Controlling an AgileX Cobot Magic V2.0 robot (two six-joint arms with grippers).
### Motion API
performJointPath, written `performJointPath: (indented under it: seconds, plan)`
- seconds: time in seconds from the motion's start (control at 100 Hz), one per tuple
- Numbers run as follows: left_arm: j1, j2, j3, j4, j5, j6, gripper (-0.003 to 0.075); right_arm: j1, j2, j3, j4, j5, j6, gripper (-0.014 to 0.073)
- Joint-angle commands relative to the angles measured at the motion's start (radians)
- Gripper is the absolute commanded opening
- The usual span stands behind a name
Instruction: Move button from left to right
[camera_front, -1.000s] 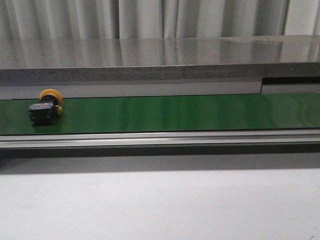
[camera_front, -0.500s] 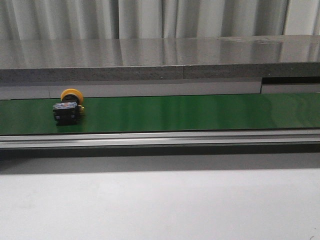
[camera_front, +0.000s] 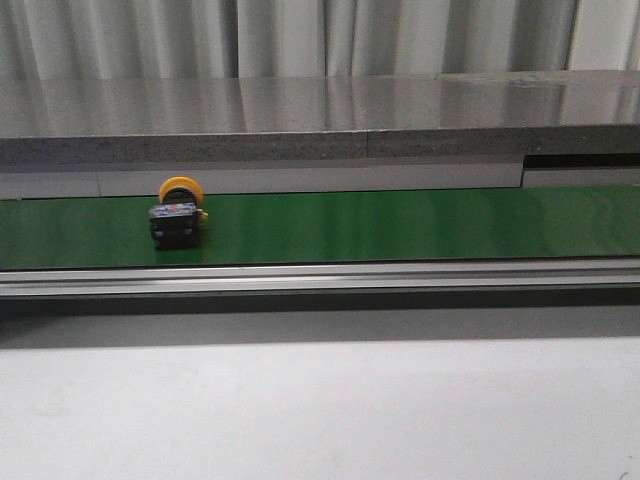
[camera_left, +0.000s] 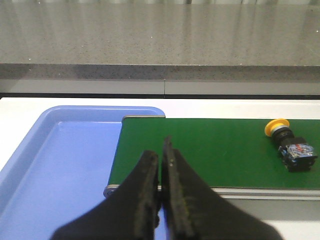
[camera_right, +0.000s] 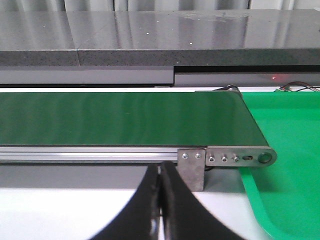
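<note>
On green belt (camera_front: 400, 225), toward its left end, we see button (camera_front: 178, 218) lying on side, untouched. Most of belt length remains ahead, so we judge task barely begun. Left gripper (camera_left: 161, 159) jaws closed, empty; right gripper (camera_right: 160, 176) jaws likewise.

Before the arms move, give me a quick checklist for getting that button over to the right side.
1. Button on the green belt: ok, lying on its side, on the belt's left part.
2. Button free of both grippers: ok, nothing touches it.
3. Left gripper ready to grasp: not ok, fingers closed, empty.
4. Right gripper ready: not ok, closed, empty.
5. Belt's right end by the green tray: ok, nothing shows on it.
6. Blue tray at the belt's left end: ok, nothing shows in it.
</note>
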Motion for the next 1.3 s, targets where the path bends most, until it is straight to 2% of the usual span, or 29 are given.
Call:
performJointPath:
  seconds: [0.0,0.13,0.35,0.46,0.65,0.81,1.1,1.29]
  plan:
    - [-0.006,0.007,-0.029,-0.006,-0.076,0.002,-0.0020,0.000,-0.022,-0.015,0.002,-0.083,-0.004,-0.0068]
    - [-0.006,0.007,-0.029,-0.006,-0.076,0.002,-0.0020,0.000,-0.022,-0.015,0.002,-0.106,-0.004,-0.0068]
    - [-0.006,0.007,-0.029,-0.006,-0.076,0.002,-0.0020,0.000,-0.022,-0.023,0.002,-0.248,-0.004,-0.0068]
    - [-0.006,0.007,-0.029,-0.006,-0.076,0.002,-0.0020,0.000,-0.015,-0.069,0.003,-0.222,-0.004,-0.0068]
    - [-0.006,0.007,-0.029,-0.006,-0.076,0.002,-0.0020,0.000,0.062,-0.218,0.003,-0.097,-0.004,-0.0068]
    - [-0.006,0.007,-0.029,-0.006,-0.076,0.002,-0.0020,0.000,0.210,-0.372,0.003,0.046,-0.004,-0.0068]
    - [-0.006,0.007,-0.029,-0.006,-0.076,0.002,-0.0020,0.000,0.548,-0.665,0.054,0.436,-0.004,-0.0068]
    - [-0.006,0.007,-0.029,-0.006,-0.076,0.002,-0.0020,0.000,0.717,-0.767,0.127,0.478,-0.004,-0.0068]
